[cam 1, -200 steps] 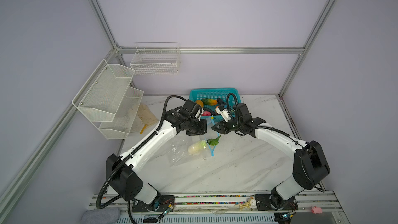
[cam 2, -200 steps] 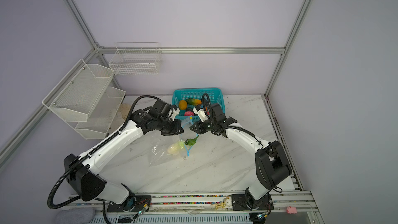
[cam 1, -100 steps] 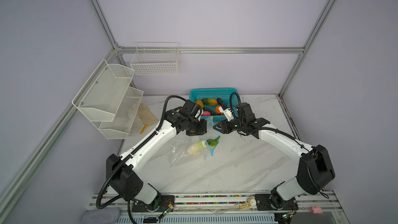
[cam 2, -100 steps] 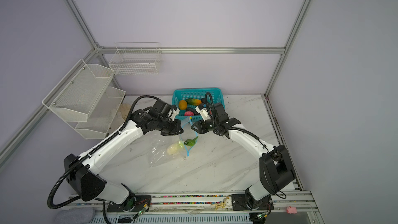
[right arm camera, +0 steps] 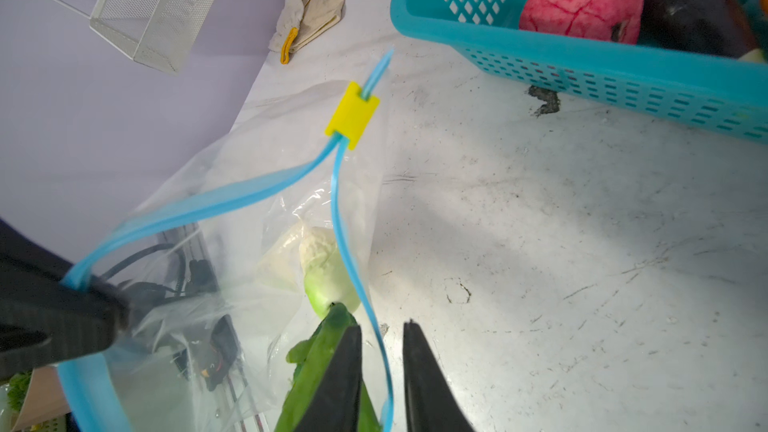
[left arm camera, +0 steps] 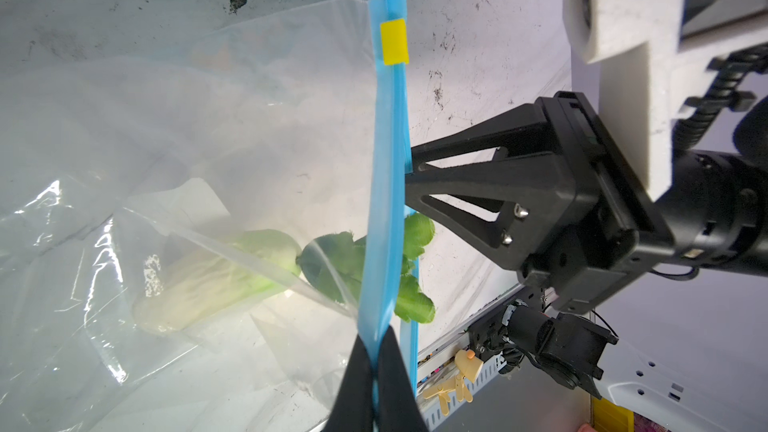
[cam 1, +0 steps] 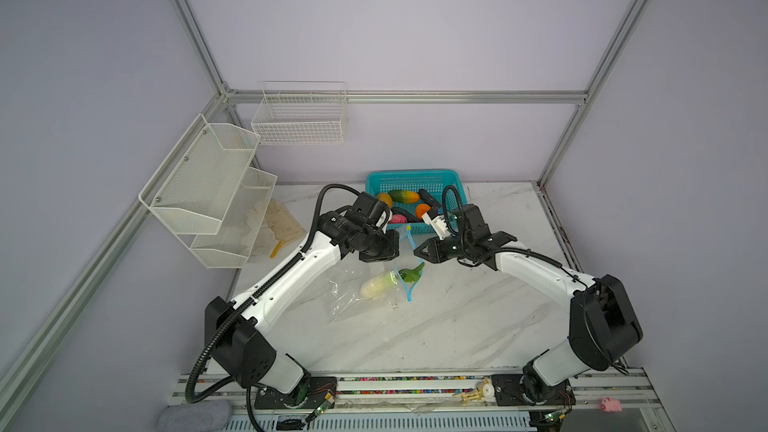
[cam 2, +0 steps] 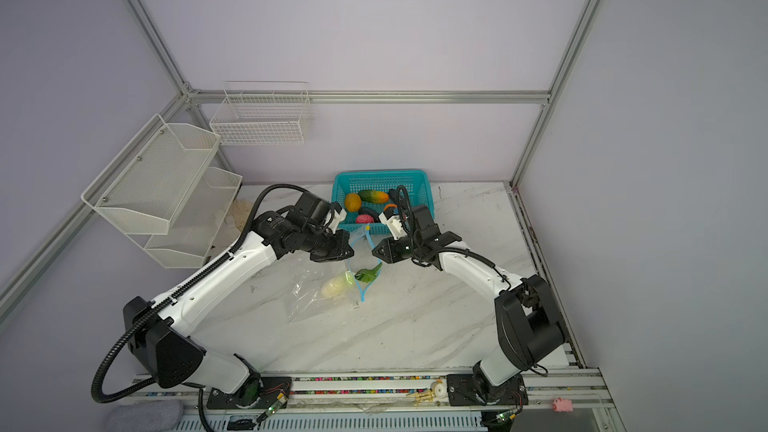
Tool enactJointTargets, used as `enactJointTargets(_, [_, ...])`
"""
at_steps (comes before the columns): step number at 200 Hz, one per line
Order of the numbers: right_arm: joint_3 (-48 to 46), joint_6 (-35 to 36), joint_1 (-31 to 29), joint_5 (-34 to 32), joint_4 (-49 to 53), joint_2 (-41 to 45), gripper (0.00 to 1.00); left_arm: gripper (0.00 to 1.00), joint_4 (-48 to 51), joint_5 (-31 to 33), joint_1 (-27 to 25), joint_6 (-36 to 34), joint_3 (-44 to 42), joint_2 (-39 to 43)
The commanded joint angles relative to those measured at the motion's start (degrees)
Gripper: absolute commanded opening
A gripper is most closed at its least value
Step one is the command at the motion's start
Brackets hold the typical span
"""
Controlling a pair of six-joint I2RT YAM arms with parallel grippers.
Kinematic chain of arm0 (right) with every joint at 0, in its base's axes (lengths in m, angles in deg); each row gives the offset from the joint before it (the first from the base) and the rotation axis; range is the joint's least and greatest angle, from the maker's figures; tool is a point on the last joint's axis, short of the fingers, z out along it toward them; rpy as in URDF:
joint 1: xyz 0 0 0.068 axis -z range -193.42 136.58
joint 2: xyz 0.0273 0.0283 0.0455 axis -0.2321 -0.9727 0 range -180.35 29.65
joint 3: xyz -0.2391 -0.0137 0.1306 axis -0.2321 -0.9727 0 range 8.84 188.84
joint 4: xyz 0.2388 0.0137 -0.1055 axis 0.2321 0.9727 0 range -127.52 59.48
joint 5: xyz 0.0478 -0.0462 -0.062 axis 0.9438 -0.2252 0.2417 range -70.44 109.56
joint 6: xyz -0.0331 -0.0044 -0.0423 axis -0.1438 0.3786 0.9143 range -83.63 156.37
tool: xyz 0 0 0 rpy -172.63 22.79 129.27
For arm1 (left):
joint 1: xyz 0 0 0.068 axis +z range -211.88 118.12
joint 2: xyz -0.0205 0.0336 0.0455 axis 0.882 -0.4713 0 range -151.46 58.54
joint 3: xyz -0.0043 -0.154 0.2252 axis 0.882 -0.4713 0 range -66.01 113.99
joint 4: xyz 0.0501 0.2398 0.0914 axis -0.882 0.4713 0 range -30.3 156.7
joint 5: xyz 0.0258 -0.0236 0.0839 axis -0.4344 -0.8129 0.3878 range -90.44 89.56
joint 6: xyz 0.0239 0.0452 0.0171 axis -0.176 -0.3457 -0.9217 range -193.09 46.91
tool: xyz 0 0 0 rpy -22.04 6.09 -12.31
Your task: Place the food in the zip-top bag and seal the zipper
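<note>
The clear zip-top bag (cam 1: 353, 290) lies mid-table with its mouth held apart. A white radish (cam 1: 376, 284) with green leaves (left arm camera: 415, 305) lies inside, the leaves poking out of the mouth. My left gripper (left arm camera: 376, 336) is shut on one light-blue zipper (left arm camera: 386, 160) strip. The yellow slider (right arm camera: 352, 115) sits at the end near the basket. My right gripper (right arm camera: 382, 326) is open by a narrow gap, and the other blue strip runs between its fingers. A mango (cam 1: 384, 199), cucumber (cam 1: 403, 196), orange (cam 1: 423, 210), pink piece (right arm camera: 582, 2) and eggplant (right arm camera: 685, 6) lie in the basket.
The teal perforated basket (cam 1: 411, 173) stands at the back, just behind the bag. White mesh shelves (cam 1: 208, 189) and a wire basket (cam 1: 301, 118) hang on the left and back walls. Cloth gloves (cam 1: 278, 222) lie at the back left. A pink toy (cam 1: 610, 404) sits by the front rail.
The right arm has shifted slightly, and its jaws have narrowed around the blue strip. The left gripper has kept its hold in place.
</note>
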Motion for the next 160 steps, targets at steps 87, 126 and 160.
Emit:
enactJointTargets(87, [2.47,-2.25,-1.93,1.7,-1.05,-0.75,0.02,0.0,1.71,0.39,-0.13,-0.61,5.78,2.36])
enactJointTargets(126, [5.23,-2.68,-2.8,0.95,0.51,-1.05,0.0,0.0,3.67,1.61,0.05,-1.21,8.19,3.79])
enactJointTargets(160, [8.33,-2.7,-3.92,0.45,1.47,-2.43,0.0,0.0,6.57,3.06,0.39,-1.84,11.6,4.52])
